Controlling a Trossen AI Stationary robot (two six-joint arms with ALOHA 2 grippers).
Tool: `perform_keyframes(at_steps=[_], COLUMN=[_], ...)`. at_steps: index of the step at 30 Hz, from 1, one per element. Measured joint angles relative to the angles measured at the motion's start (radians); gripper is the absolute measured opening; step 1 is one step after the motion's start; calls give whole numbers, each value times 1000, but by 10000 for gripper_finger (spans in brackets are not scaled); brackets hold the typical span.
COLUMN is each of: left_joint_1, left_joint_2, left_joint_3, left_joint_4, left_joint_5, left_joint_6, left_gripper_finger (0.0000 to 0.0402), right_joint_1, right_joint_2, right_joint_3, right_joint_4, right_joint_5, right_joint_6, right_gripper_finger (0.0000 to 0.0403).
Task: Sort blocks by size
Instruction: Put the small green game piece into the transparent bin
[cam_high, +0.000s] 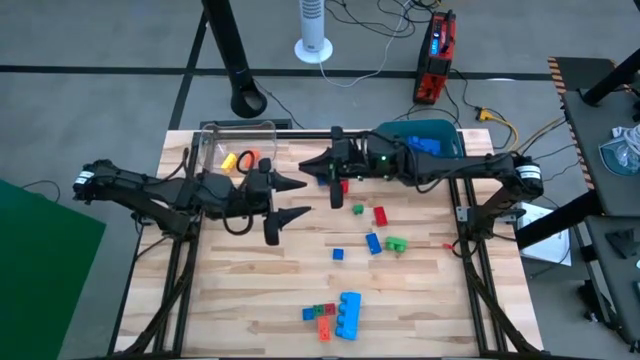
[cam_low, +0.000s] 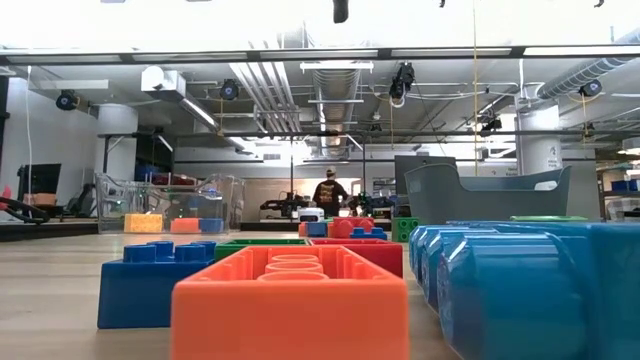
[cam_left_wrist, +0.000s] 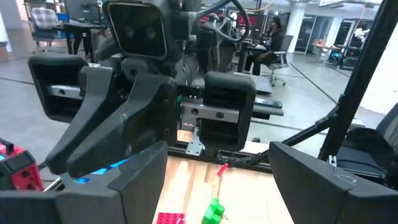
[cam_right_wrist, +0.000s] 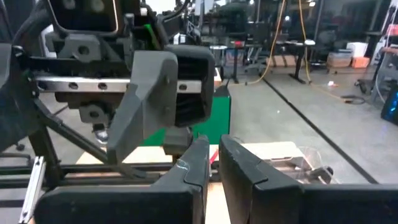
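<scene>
Both arms hover mid-table: left pincer (cam_high: 288, 199) spread wide, right pincer (cam_high: 310, 167) pressed together (holding nothing).

Twelve blocks (cam_high: 348, 314) lie loose on the worktop (cam_high: 250, 290): five blue, three red, three green, one orange. One clear box (cam_high: 237, 145) and one teal tub (cam_high: 425, 137) stand behind them.

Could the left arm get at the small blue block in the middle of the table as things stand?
Probably yes: the left gripper is open above bare wood, and no block lies between it and the small blue block on the table.
</scene>
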Motion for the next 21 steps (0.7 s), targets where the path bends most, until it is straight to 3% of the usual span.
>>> perform_keyframes(at_steps=[21], left_joint_1=[0], left_joint_2=[4], left_joint_3=[-1], left_joint_4=[-5], left_joint_5=[-1], left_joint_6=[-1], left_gripper_finger=[268], right_joint_1=[0], right_joint_2=[-4], right_joint_3=[0], right_joint_4=[-32], right_joint_5=[0], right_joint_6=[-3], right_gripper_finger=[27])
